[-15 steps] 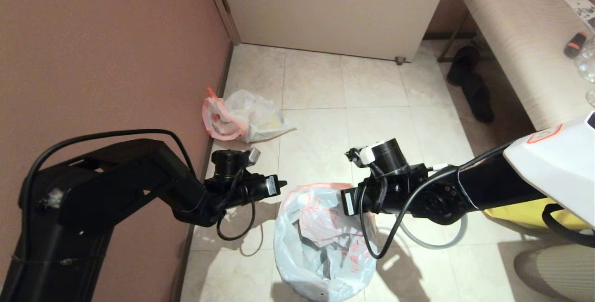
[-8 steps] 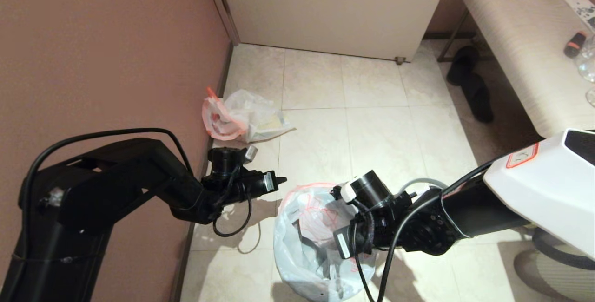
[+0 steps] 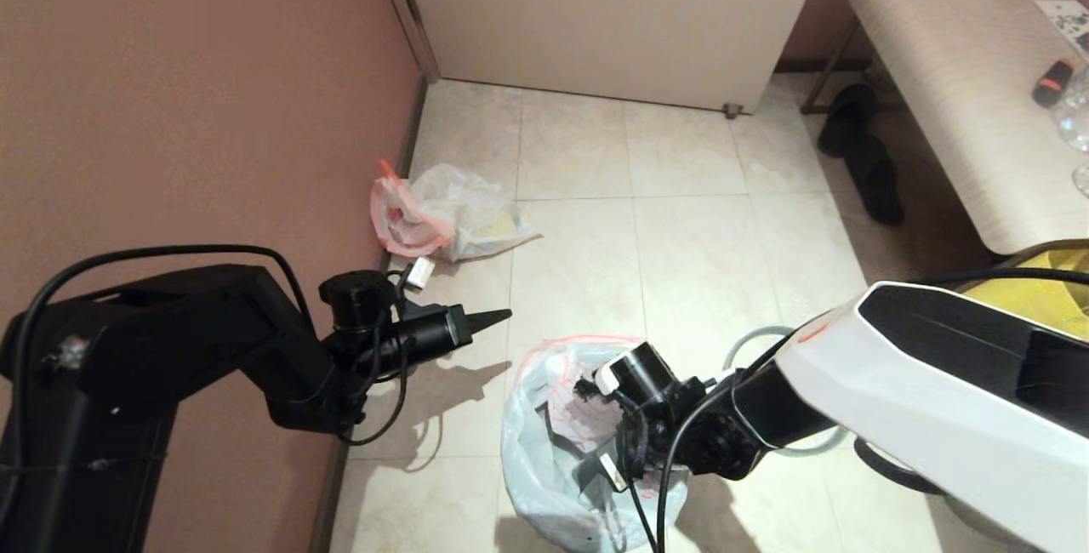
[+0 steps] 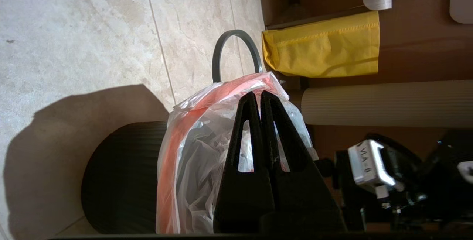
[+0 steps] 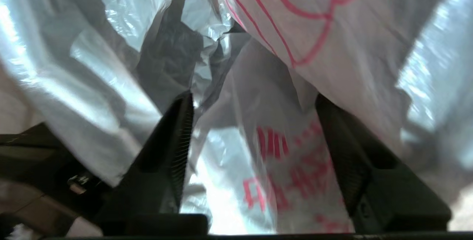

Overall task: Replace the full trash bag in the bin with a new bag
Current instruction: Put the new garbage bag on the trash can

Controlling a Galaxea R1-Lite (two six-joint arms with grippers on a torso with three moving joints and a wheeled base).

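Head view shows the small round glossy black plastic bin (image 3: 587, 527) standing on the pale tiled floor (image 3: 681, 230), lined with the thin translucent white plastic new bag (image 3: 544, 442) with pink-red edging and red print, whose mouth stands open above the bin. The right gripper (image 5: 255, 122) reaches down into that mouth; from its wrist camera its two black fingers (image 5: 177, 136) stand well apart with loose plastic film between them, clamped on nothing. The left gripper (image 3: 498, 316) hovers over the floor to the left of the bin, pointing toward it, its fingertips (image 4: 255, 101) pressed together and holding nothing. Near the brown wall (image 3: 213, 94) lies the lumpy translucent white full trash bag (image 3: 447, 214) with pink-red handles and something yellowish showing through, well apart from the bin. A loose grey ring (image 4: 232, 53) lies on the floor beside the bin, near a big yellow bag (image 4: 325, 48).
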